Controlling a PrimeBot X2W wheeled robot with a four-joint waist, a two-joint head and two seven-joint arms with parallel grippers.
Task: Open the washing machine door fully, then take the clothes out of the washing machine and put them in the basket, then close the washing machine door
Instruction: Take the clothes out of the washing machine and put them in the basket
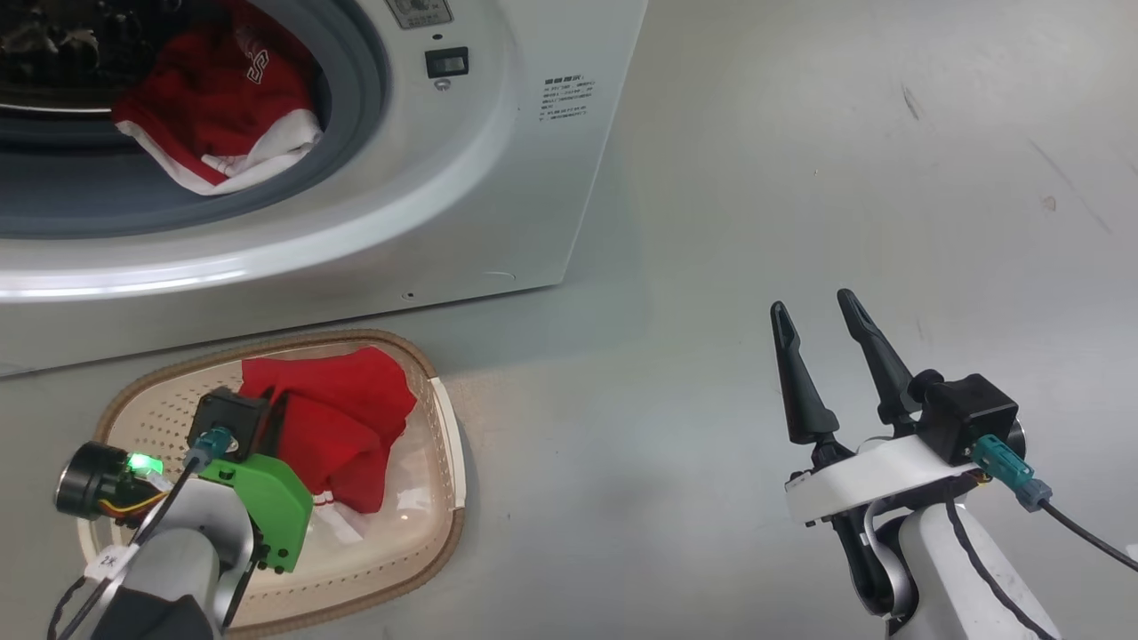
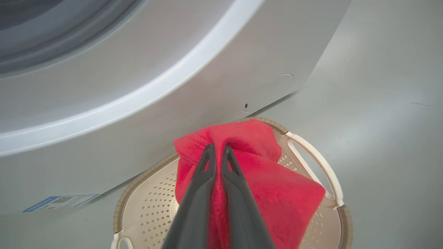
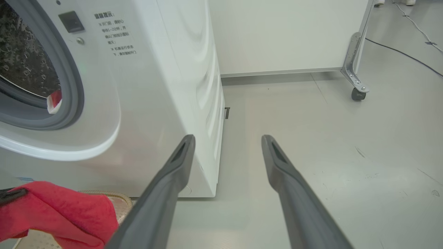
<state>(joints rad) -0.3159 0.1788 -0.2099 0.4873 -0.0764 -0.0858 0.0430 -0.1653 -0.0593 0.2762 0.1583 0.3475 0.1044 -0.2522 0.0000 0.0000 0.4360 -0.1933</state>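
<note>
Red garment [image 2: 270, 186] in left claw [image 2: 218, 149], over basket [image 2: 152, 207]

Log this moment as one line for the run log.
left gripper: shut on red garment over basket | right gripper: open, empty | second red garment: in washing machine drum

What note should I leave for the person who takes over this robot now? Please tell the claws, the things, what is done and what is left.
Left claw: shut on a red garment, which hangs into the basket.
Right claw: open, empty, over the floor.
Done: washing machine opening uncovered; one garment brought to the basket.
Left: release it; fetch the second red garment from the drum; close the door.
</note>
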